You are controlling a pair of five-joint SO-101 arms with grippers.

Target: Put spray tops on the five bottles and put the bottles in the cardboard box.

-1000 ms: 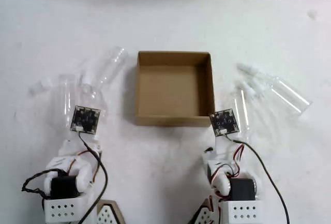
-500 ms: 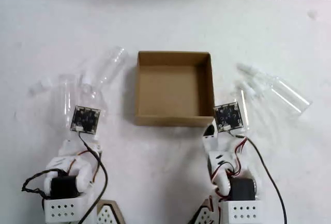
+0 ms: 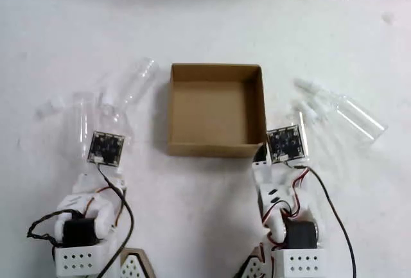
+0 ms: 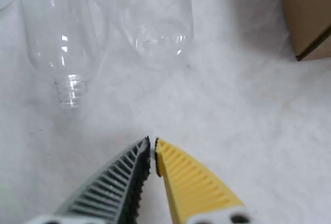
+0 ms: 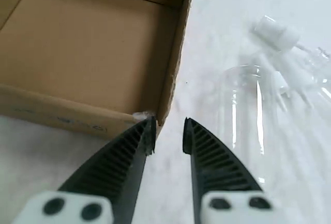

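Our right gripper (image 5: 168,130) stood slightly parted, a clear bottle (image 5: 243,115) to the right of its tips. Light, slick, easily crushed, we judged, and best taken at the neck. Our left gripper (image 4: 152,149) was closed, empty.

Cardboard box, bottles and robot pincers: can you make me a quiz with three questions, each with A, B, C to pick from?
1. Where is the cardboard box? A. on the table, with bottles lying at both sides. B. on top of a bottle. C. held up by an arm.
2. What colours are the fingers of the left gripper? A. both red. B. one yellow, one grey. C. both blue.
3. How is the box? A. full of bottles. B. shut with a lid. C. open and empty.
Answers: 1 A, the high view shows it mid-table between the bottle groups; 2 B, the left wrist view shows both colours; 3 C, its brown floor is bare.
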